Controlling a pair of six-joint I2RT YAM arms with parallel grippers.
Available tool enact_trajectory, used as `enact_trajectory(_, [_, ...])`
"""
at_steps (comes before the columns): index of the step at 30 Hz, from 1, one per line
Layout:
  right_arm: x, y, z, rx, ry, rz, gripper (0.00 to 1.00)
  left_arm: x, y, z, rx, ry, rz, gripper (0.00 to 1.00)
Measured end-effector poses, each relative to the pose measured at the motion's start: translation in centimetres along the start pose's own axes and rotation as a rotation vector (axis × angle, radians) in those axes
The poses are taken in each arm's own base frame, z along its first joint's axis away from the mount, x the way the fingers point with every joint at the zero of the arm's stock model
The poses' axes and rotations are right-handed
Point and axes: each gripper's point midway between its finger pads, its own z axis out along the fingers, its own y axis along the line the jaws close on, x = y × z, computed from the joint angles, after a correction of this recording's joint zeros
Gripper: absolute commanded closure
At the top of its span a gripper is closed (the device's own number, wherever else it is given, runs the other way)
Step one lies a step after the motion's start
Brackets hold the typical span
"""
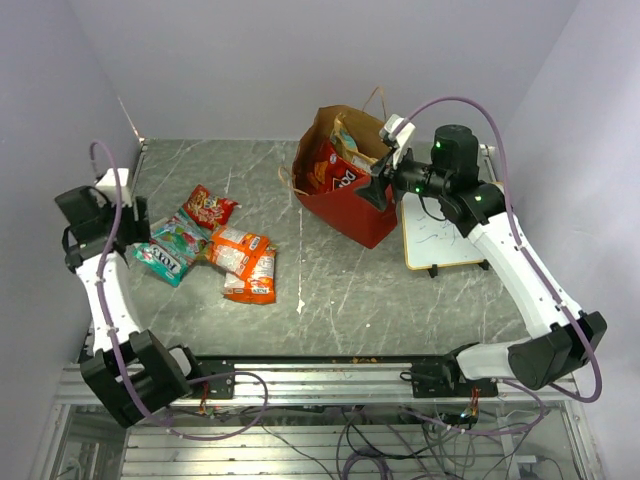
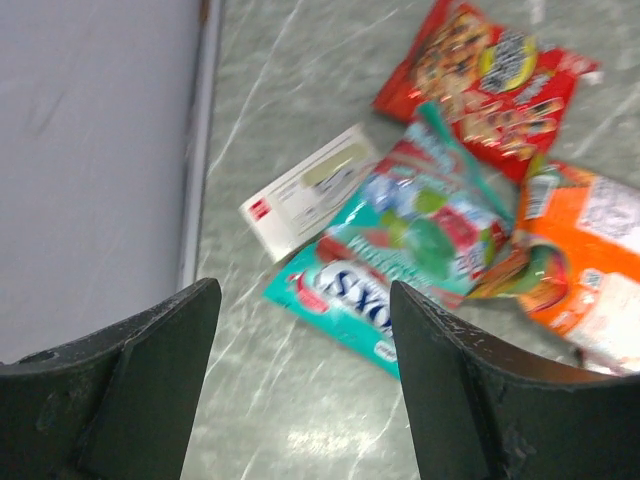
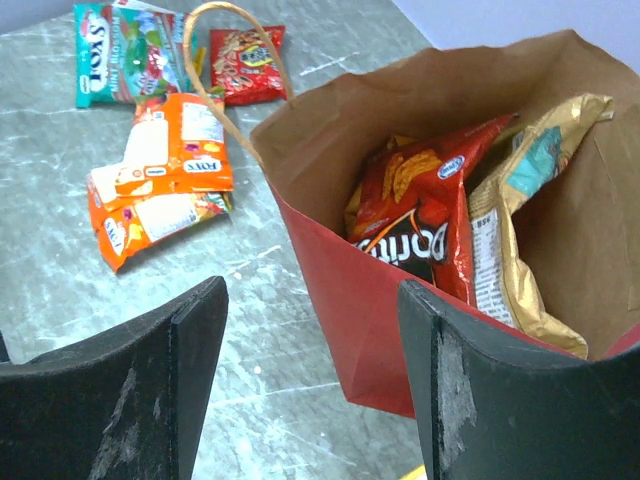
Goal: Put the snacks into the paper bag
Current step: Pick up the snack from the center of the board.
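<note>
A wood-framed whiteboard [image 1: 436,240] lies flat on the grey marbled table [image 1: 350,300].

Bright even overhead light, soft shadows, motion-blurred left wrist view, mild glare on marble.

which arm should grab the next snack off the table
Left. The left gripper, open, hovers beside the teal-white crinkly packet, red packet and orange packs. The right gripper, also open, is at the red paper bag, far from them.

Top overhead; 2 wrists close, oblique, sharing teal packet [image 2: 400,255].
</note>
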Motion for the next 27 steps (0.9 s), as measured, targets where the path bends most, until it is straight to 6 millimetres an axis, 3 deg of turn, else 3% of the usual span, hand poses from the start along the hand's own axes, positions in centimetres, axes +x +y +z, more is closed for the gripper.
enact_trajectory(4, [-0.7, 0.6, -0.5, -0.03, -0.024, -0.008, 0.29, 2.9, 3.6, -0.1, -0.043, 0.051, -0.08, 0.22])
enact_trajectory(8, [-0.8, 1.2, -0.5, -0.062, -0.032, -0.01, 0.26, 6.2, 5.1, 1.0, -0.011, 0.125, -0.149, 0.24])
enact_trajectory(14, [-0.4, 1.6, -0.1, -0.094, -0.026, -0.002, 0.25, 11.1, 3.9, 3.0, 0.121, 0.257, -0.23, 0.24])
enact_trajectory(27, [0.3, 1.3, 0.2, -0.117, -0.018, 0.04, 0.25, 14.7, 0.8, 6.1, 0.352, 0.346, -0.343, 0.35])
